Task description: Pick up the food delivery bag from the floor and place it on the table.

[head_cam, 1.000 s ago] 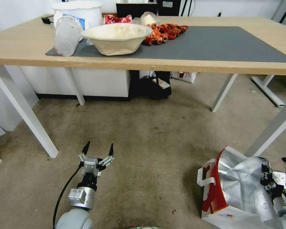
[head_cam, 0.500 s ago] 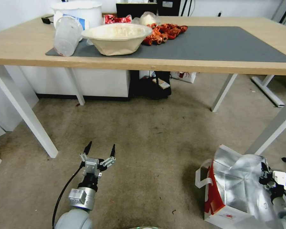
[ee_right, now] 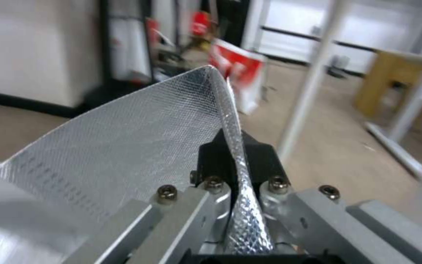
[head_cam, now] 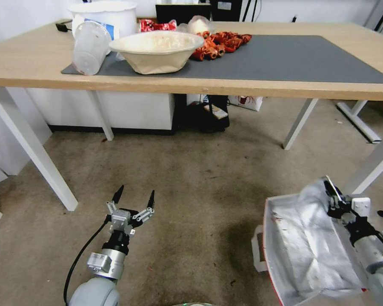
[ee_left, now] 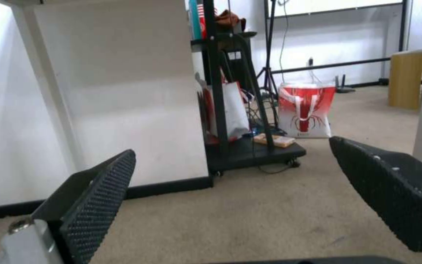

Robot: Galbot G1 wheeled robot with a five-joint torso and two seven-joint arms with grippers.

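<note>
My right gripper [head_cam: 332,199] is squeezed tight on the shiny foil edge of the food delivery bag [head_cam: 304,250]. In the right wrist view I can see the silver flap [ee_right: 137,146] pinched flat between the two black fingers [ee_right: 211,157]. The bag hangs from that one pinch at the near right, down by the floor [head_cam: 200,191]. It is tipped over so its open mouth faces up at me, and I can see the foil inside. A white strap handle [head_cam: 257,250] sticks out on its left side. I cannot tell if the bottom of the bag is off the floor or touching it. My left gripper [head_cam: 134,199] waits low at the near left, well apart from the bag, with its fingers spread wide and nothing between them. The table [head_cam: 25,63] is far in front of me and much higher than the bag. A grey mat [head_cam: 293,57] lies on it, with a bowl [head_cam: 156,49], a cup [head_cam: 89,46] and red wrappers [head_cam: 219,42] on its left part. The right part of the mat looks bare. I think I am in the lifting step. Next I need to bring the bag up high, over the near edge of the table, and toward that bare part. The foil is thin, so the pinch could slip or the bag could swing.
</note>
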